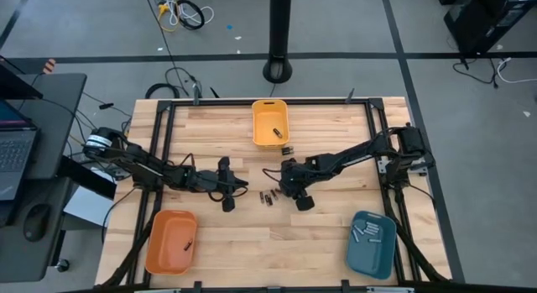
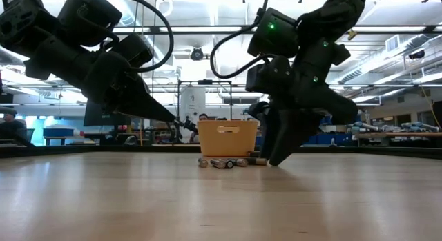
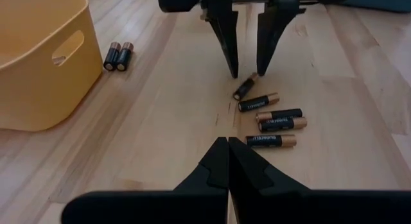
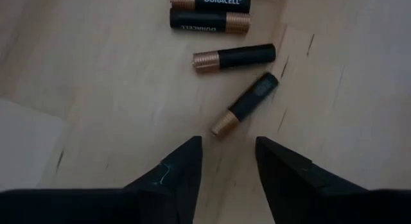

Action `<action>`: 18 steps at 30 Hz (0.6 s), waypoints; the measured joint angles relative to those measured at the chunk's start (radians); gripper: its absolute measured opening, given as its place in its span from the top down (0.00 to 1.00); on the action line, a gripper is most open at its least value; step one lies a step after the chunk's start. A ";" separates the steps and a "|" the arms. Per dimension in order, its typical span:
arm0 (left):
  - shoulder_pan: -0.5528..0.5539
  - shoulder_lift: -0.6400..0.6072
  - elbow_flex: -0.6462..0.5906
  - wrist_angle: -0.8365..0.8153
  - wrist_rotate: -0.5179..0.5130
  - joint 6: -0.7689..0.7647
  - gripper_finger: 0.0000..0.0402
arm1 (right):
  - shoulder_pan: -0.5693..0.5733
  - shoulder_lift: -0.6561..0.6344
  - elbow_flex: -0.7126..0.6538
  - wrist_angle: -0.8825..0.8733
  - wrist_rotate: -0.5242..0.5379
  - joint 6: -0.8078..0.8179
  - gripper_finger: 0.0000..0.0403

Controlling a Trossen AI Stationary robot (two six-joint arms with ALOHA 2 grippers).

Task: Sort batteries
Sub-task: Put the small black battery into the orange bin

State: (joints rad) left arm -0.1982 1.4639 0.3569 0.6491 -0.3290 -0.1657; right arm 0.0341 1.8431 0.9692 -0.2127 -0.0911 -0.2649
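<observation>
Several black batteries with copper ends lie in a loose group on the wood (image 3: 273,118) (image 1: 268,196) (image 2: 221,162). My right gripper (image 4: 228,150) (image 3: 247,73) (image 1: 284,190) is open, pointing down at the table. Its fingertips stand on either side of the copper end of the nearest battery (image 4: 244,105) (image 3: 245,87), just short of it, touching nothing. My left gripper (image 3: 228,160) (image 1: 245,190) is shut and hangs to the left of the group, pointing at it. Two more batteries (image 3: 119,56) (image 1: 286,149) lie beside the yellow bin (image 3: 38,63).
The yellow bin (image 1: 270,108) stands at the table's far middle with a dark battery inside. An orange bin (image 1: 159,251) at the near left holds one dark battery. A blue bin (image 1: 373,255) at the near right holds several pale ones. Bare wood lies between the bins.
</observation>
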 joint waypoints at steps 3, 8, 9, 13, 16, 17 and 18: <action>0.000 0.001 0.000 0.005 0.000 0.000 0.99 | -0.003 0.001 -0.001 0.011 0.000 0.009 0.61; 0.000 0.001 0.000 0.005 0.000 0.000 0.99 | -0.005 -0.003 0.009 0.010 0.017 0.144 0.61; 0.000 0.001 0.000 0.005 0.000 0.000 0.99 | -0.005 -0.002 0.014 0.008 0.022 0.190 0.61; 0.000 0.001 0.000 0.004 0.000 0.000 0.99 | 0.004 -0.002 0.026 0.002 0.023 0.350 0.61; 0.000 0.001 0.000 0.004 0.000 0.000 0.99 | 0.020 -0.002 0.033 0.001 0.019 0.422 0.60; 0.000 0.001 0.000 0.003 0.000 0.000 0.99 | 0.026 -0.002 0.034 0.001 0.018 0.439 0.60; 0.000 0.001 0.000 0.003 0.000 0.000 0.99 | 0.032 -0.002 0.037 0.000 0.018 0.455 0.59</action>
State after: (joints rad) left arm -0.1982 1.4647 0.3565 0.6524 -0.3290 -0.1654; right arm 0.0664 1.8408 1.0061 -0.2123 -0.0734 0.1905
